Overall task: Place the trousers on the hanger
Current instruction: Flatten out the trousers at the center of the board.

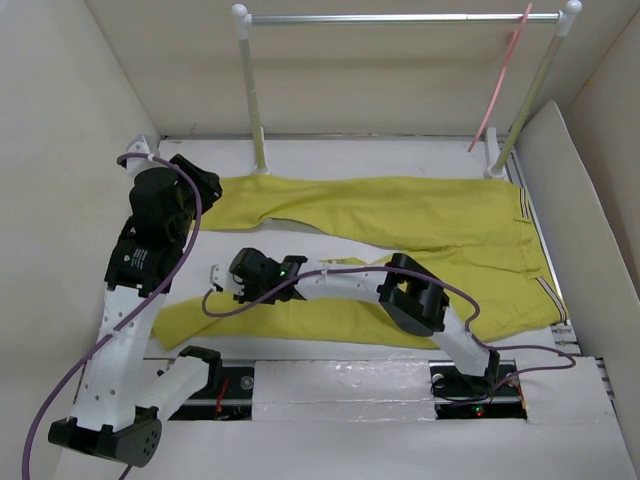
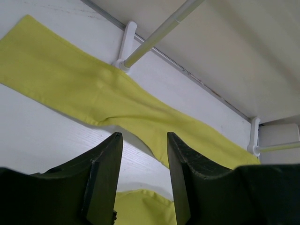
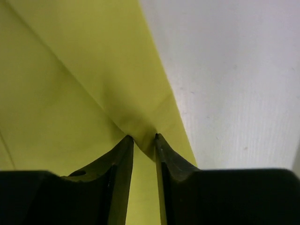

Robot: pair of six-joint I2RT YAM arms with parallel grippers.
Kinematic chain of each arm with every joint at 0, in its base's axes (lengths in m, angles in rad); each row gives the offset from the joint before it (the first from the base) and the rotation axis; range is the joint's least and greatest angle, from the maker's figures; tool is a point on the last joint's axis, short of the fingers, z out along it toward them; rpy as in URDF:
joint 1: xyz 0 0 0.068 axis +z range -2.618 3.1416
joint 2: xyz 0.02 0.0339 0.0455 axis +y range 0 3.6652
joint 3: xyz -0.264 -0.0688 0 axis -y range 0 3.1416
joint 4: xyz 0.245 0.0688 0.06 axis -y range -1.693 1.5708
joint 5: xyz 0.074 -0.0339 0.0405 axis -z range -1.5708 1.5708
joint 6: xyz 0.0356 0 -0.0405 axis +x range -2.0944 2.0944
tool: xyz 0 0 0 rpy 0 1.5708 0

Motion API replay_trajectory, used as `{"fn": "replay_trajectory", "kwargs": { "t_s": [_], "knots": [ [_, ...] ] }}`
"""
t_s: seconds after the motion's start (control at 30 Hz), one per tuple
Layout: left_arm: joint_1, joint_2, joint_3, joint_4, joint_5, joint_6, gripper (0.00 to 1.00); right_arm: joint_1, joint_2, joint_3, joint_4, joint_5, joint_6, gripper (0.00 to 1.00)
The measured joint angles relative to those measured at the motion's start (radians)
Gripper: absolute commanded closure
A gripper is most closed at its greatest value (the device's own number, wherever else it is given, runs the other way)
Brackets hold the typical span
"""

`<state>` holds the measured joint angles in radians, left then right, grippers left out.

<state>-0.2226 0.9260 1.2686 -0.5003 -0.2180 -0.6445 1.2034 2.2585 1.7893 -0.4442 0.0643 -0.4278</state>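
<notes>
Left gripper (image 2: pixel 143 136) at far-left of tbl (image 1: pixel 330 160), fingers apart, nothing btwn. Right gripper (image 3: pixel 143 137) mid-tbl, clamped on edge fold of trousers (image 1: pixel 400 215), which lie flat, waistband to right. Hanger (image 1: pixel 505 70) hangs off rack rail (image 1: pixel 400 17), far right.

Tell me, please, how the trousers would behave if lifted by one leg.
Probably floppy: the trousers lie flat and pucker where the right gripper pinches a leg edge. Lifted there, the rest would likely sag and drag. They look thin and light.
</notes>
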Motion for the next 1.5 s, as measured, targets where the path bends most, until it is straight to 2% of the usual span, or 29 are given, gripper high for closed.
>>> {"fn": "replay_trajectory", "kwargs": {
  "t_s": [0.03, 0.1, 0.13, 0.3, 0.53, 0.57, 0.6, 0.63, 0.7, 0.73, 0.83, 0.87, 0.9, 0.93, 0.97, 1.03, 1.17, 1.2, 1.27, 1.3, 1.4, 1.5],
  "knots": [
    [0.0, 0.0, -0.001, 0.0, 0.0, 0.001, 0.62, 0.0, 0.005, 0.011, -0.002, 0.025, 0.012, 0.84],
    [0.0, 0.0, -0.004, 0.0, 0.0, 0.002, 0.62, -0.005, 0.023, 0.042, 0.001, 0.066, 0.037, 0.9],
    [0.0, -0.001, -0.006, 0.0, 0.0, 0.002, 0.62, -0.011, 0.028, 0.054, 0.004, 0.079, 0.052, 0.98],
    [0.0, -0.001, -0.034, 0.0, -0.002, 0.012, 0.63, -0.066, 0.044, 0.093, 0.024, 0.079, 0.104, 1.0],
    [0.0, 0.003, -0.114, -0.004, -0.034, 0.026, 0.64, -0.208, 0.171, 0.302, 0.034, -0.011, 0.254, 1.0],
    [0.0, 0.003, -0.128, -0.009, -0.042, 0.026, 0.64, -0.228, 0.196, 0.33, 0.038, -0.053, 0.306, 0.83],
    [0.0, 0.003, -0.142, -0.019, -0.05, 0.026, 0.64, -0.253, 0.225, 0.356, 0.039, -0.055, 0.308, 0.83],
    [0.0, 0.002, -0.158, -0.025, -0.061, 0.021, 0.62, -0.273, 0.241, 0.365, 0.039, -0.072, 0.332, 0.57],
    [0.0, -0.01, -0.204, -0.045, -0.083, 0.006, 0.57, -0.306, 0.257, 0.373, 0.047, -0.102, 0.373, 0.43],
    [0.0, -0.022, -0.238, -0.051, -0.093, -0.006, 0.51, -0.317, 0.255, 0.373, 0.048, -0.113, 0.387, 0.41],
    [0.0, -0.069, -0.373, -0.077, -0.107, -0.052, 0.49, -0.337, 0.233, 0.373, 0.035, -0.148, 0.417, 0.4],
    [0.0, -0.076, -0.418, -0.089, -0.108, -0.071, 0.49, -0.34, 0.218, 0.371, 0.029, -0.166, 0.422, 0.42],
    [0.0, -0.075, -0.454, -0.105, -0.108, -0.085, 0.51, -0.342, 0.193, 0.36, 0.027, -0.182, 0.425, 0.51],
    [0.0, -0.063, -0.476, -0.123, -0.107, -0.102, 0.54, -0.344, 0.15, 0.32, 0.04, -0.198, 0.419, 0.94],
    [0.001, -0.05, -0.486, -0.134, -0.107, -0.118, 0.6, -0.345, 0.085, 0.254, 0.058, -0.214, 0.414, 1.0],
    [0.018, -0.018, -0.493, -0.138, -0.093, -0.163, 0.61, -0.345, -0.061, 0.116, 0.089, -0.233, 0.414, 1.0],
    [0.136, 0.011, -0.538, -0.055, -0.051, -0.271, 0.59, -0.33, -0.441, -0.283, 0.227, -0.269, 0.414, 0.99],
    [0.162, 0.022, -0.555, -0.035, -0.047, -0.294, 0.58, -0.322, -0.52, -0.365, 0.25, -0.277, 0.416, 0.9],
    [0.213, 0.066, -0.584, -0.003, -0.03, -0.34, 0.58, -0.296, -0.63, -0.487, 0.291, -0.302, 0.422, 0.82],
    [0.238, 0.092, -0.594, 0.013, -0.02, -0.359, 0.58, -0.278, -0.666, -0.538, 0.304, -0.314, 0.421, 0.7],
    [0.342, 0.161, -0.624, 0.065, 0.025, -0.395, 0.57, -0.207, -0.694, -0.643, 0.307, -0.331, 0.416, 0.57],
    [0.409, 0.204, -0.642, 0.098, 0.031, -0.417, 0.53, -0.128, -0.671, -0.697, 0.274, -0.326, 0.401, 0.54]
  ]
}}
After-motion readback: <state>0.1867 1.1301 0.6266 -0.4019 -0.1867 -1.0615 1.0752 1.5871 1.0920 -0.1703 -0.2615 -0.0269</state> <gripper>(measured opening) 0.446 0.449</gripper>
